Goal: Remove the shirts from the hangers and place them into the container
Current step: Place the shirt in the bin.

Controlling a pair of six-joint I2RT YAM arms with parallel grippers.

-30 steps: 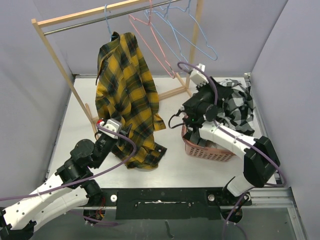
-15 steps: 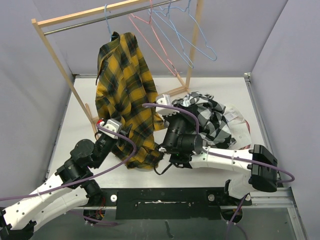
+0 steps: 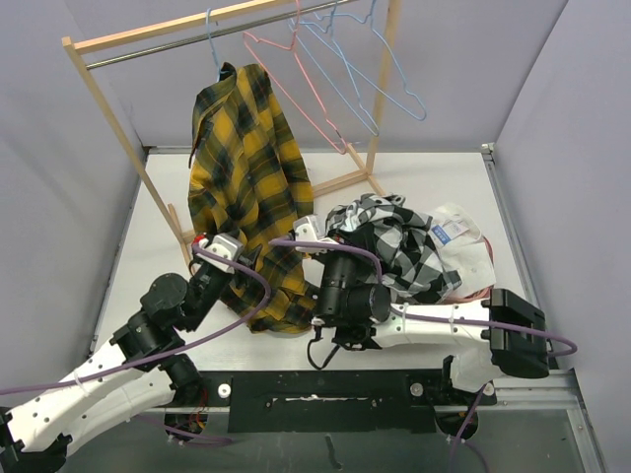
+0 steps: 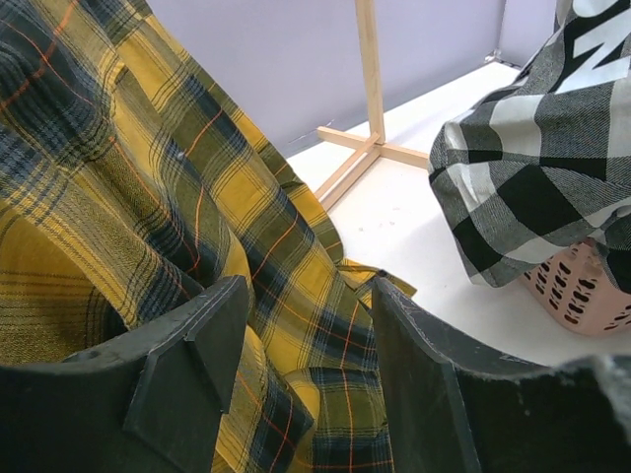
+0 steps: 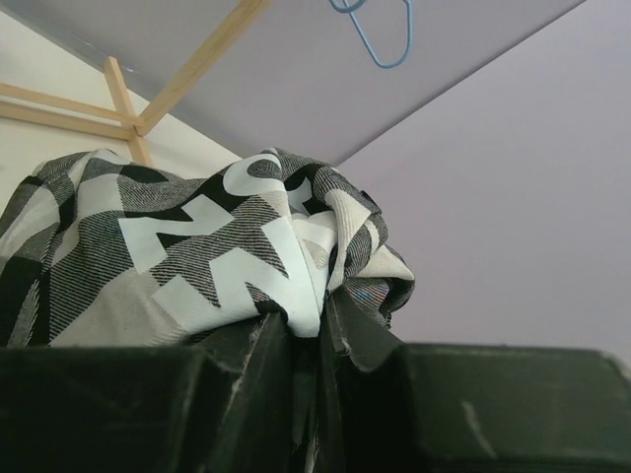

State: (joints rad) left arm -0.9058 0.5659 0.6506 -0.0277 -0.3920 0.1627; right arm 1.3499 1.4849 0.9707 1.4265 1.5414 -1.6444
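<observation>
Table: basket mostly under b/w shirt

Pale lavender walls enclose a white table bearing a wooden rack.

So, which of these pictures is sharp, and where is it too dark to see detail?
Top external view: soft even light, no glare, the plaid shirt sharp. Left wrist view: the plaid crisp, the left gripper nearly black, with little detail. Right wrist view: the check shirt bright and sharp, the right gripper a dark mass along the bottom edge.
</observation>
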